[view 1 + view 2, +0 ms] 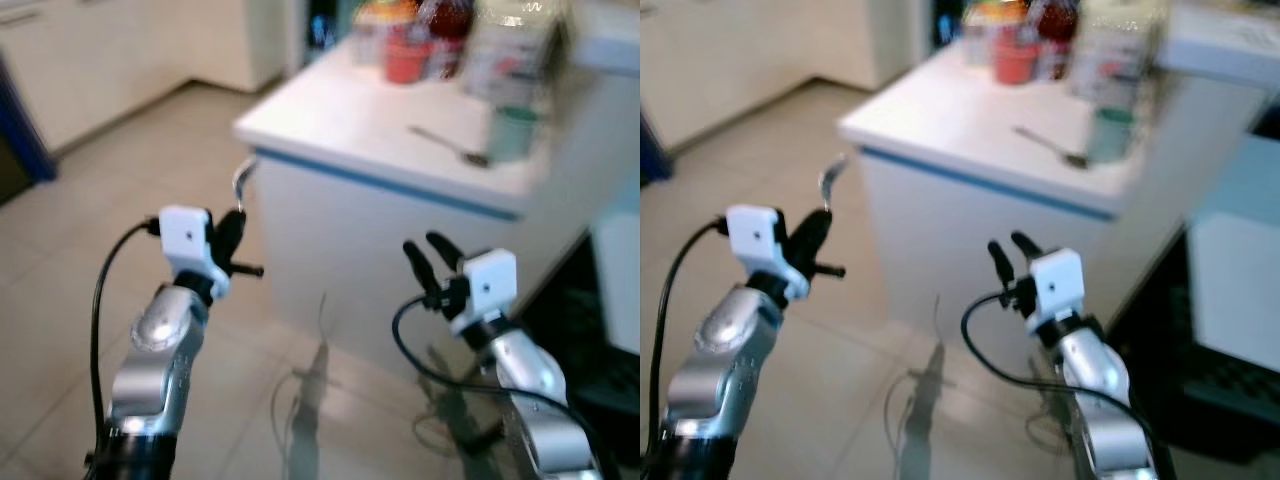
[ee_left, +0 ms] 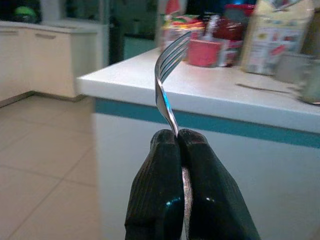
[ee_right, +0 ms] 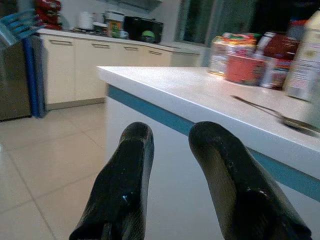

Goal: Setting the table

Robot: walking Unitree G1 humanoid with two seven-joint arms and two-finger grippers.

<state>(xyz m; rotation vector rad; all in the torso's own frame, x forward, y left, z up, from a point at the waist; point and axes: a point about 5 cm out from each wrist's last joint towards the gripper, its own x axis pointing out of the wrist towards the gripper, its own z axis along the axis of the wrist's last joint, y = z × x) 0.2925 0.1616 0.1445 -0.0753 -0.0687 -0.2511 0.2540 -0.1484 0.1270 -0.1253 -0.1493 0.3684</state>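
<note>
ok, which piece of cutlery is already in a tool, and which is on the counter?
The silver metal fork is pinched in the left tool, tines up. The silver metal spoon lies flat on the white counter; the right tool is open.

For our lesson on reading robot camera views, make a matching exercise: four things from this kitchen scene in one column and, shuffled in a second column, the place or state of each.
Things
1. fork
2. spoon
3. right claw
4. red container

Places or states
A. lying flat on the white counter, beside a pale green cup
B. open, holding nothing
C. pinched by its handle in the left claw, tines up
D. standing at the counter's far end among jars and packets

Pairs: 1-C, 2-A, 3-B, 4-D
</note>
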